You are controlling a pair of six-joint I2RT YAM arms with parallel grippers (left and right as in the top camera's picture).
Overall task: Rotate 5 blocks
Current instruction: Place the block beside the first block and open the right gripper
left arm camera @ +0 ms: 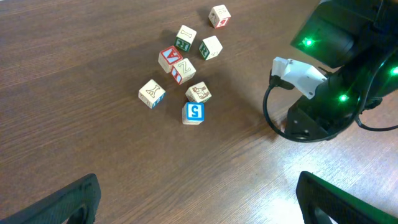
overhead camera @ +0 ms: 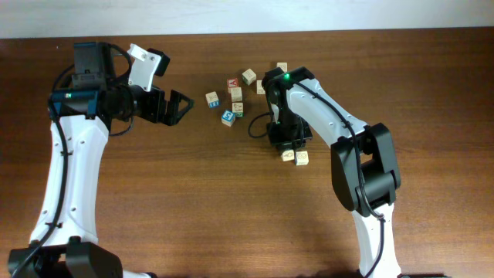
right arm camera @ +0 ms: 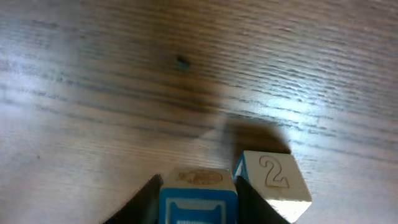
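Several pale alphabet blocks lie loose mid-table, among them a blue "5" block [left arm camera: 194,112] [overhead camera: 228,116], a red-printed one [left arm camera: 169,58] and a green-printed one [left arm camera: 210,47]. My left gripper [overhead camera: 187,106] [left arm camera: 199,202] hovers left of that cluster, wide open and holding nothing. My right gripper [overhead camera: 287,147] [right arm camera: 199,202] points down right of the cluster. Its fingers press both sides of a blue-faced block [right arm camera: 199,196]. Close on that block's right, a block marked "2" [right arm camera: 273,183] [overhead camera: 302,157] rests on the wood.
One more block [overhead camera: 282,68] lies behind the right arm near the table's far edge. The right arm's dark wrist and cable [left arm camera: 336,81] fill the right of the left wrist view. Bare brown tabletop [overhead camera: 231,201] spreads toward the front.
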